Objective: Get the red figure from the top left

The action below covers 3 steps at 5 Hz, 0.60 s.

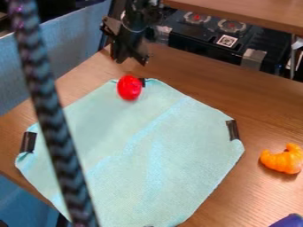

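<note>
On the cloth (189, 142), near its top edge: red figure (129, 88). Gripper (131, 60) empty, fingers nearly together, beyond that edge. Orange figure (284, 159) on surface (266, 111), right of cloth.

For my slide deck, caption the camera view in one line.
Black two-finger gripper above a glossy red rounded figure on a pale turquoise cloth.

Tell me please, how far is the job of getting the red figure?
The pick-up does not look done: the red figure is on the cloth, near its top corner. Nothing is in hand: the gripper hangs near the figure, fingers nearly together. Closing on it, lifting it and taking it away all seem left.
</note>
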{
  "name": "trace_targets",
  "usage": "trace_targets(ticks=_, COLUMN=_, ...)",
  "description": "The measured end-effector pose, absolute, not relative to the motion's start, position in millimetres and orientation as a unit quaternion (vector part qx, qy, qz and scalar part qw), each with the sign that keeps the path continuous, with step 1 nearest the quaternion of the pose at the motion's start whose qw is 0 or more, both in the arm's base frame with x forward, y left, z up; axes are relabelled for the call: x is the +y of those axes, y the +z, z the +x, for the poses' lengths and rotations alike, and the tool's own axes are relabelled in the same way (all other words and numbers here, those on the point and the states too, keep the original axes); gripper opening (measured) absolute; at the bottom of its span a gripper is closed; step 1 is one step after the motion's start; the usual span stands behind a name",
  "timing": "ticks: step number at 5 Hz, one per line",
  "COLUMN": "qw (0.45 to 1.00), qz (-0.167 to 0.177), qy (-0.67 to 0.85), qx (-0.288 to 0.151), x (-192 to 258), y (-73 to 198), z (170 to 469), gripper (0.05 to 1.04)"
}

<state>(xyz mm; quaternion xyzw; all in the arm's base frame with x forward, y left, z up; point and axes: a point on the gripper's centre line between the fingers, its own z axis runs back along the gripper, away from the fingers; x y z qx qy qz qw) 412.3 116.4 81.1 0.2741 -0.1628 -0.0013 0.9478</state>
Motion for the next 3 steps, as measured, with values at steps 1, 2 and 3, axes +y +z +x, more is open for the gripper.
trace_targets(ticks=1, qw=0.950, qz=0.261, qy=-0.017, qx=-0.168, x=113.0, y=84.7, z=403.3, gripper=0.457)
trace_targets(ticks=2, qw=0.955, qz=0.234, qy=-0.021, qx=-0.180, x=115.6, y=97.9, z=393.7, gripper=0.739)
trace_targets(ticks=3, qw=0.975, qz=0.134, qy=-0.072, qx=-0.160, x=109.5, y=95.7, z=381.9, gripper=0.988)
